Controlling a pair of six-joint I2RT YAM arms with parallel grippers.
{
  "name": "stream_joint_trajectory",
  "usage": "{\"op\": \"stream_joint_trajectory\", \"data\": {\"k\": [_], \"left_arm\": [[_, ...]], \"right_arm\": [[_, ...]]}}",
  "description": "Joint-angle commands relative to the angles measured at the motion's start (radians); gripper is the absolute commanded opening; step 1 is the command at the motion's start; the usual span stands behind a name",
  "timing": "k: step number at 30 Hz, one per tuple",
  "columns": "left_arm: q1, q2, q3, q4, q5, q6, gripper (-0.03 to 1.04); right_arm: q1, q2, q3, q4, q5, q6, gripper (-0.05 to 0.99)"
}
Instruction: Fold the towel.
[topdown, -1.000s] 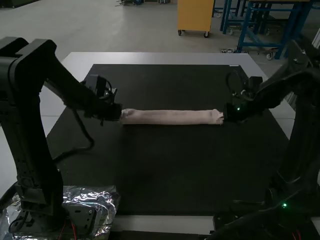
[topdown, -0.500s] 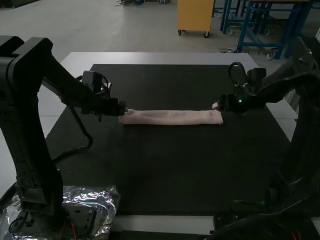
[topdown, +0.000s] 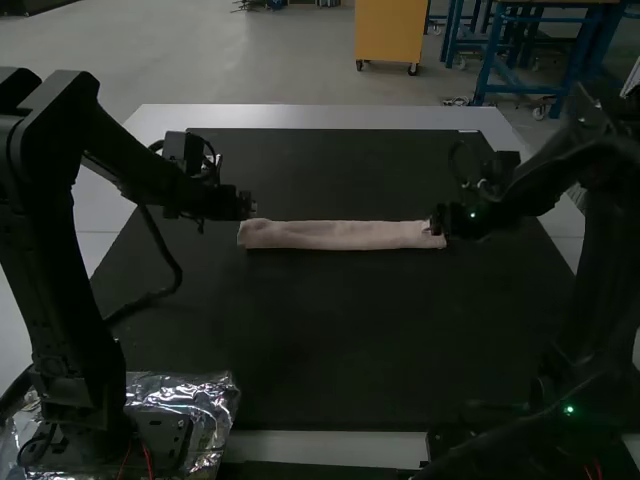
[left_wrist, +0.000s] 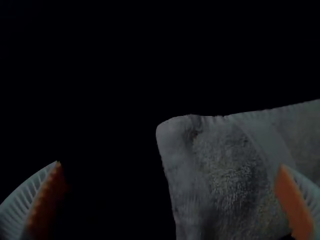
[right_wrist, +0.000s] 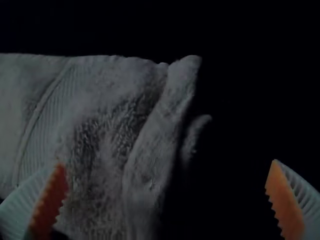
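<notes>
Towel (topdown: 340, 236) lies in a long, nubby strip, both pairs of jaws parted.

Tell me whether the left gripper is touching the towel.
Cannot tell. In the left wrist view, the left gripper is open and one orange pad overlaps the towel, but whether a gap separates them is unclear.

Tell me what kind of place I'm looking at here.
Probably a robotics lab or workshop: two robot arms, the left arm and the right arm, stand at a table with a pink towel on a black mat.
</notes>
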Motion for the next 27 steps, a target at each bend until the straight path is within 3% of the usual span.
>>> {"op": "stream_joint_trajectory", "data": {"k": [1,5,8,10,11,12,13,27], "left_arm": [[0.003,-0.043,0.026,0.007,0.002,-0.01,0.97],[0.004,-0.047,0.026,0.004,0.002,-0.009,0.97],[0.004,-0.057,0.022,0.001,0.002,-0.009,0.97],[0.004,-0.064,0.02,-0.008,0.002,-0.009,0.97],[0.004,-0.069,0.019,-0.012,0.0,-0.009,0.97],[0.004,-0.072,0.017,-0.015,0.002,-0.006,0.97],[0.004,-0.075,0.016,-0.016,0.002,-0.007,0.97],[-0.003,-0.075,0.014,0.073,-0.028,0.011,0.97]], "right_arm": [[0.024,0.013,0.017,0.02,0.013,-0.003,0.91],[0.036,0.039,0.022,0.033,0.019,0.002,0.9],[0.039,0.06,0.02,0.04,0.018,0.002,0.76],[0.039,0.072,0.017,0.045,0.002,-0.003,0.51],[0.039,0.075,0.017,0.048,-0.015,0.0,0.34],[0.039,0.077,0.017,0.046,-0.027,-0.006,0.1],[0.039,0.075,0.014,0.048,-0.031,-0.009,-0.03],[-0.102,-0.178,-0.018,-0.046,-0.084,-0.007,-0.03]]}}
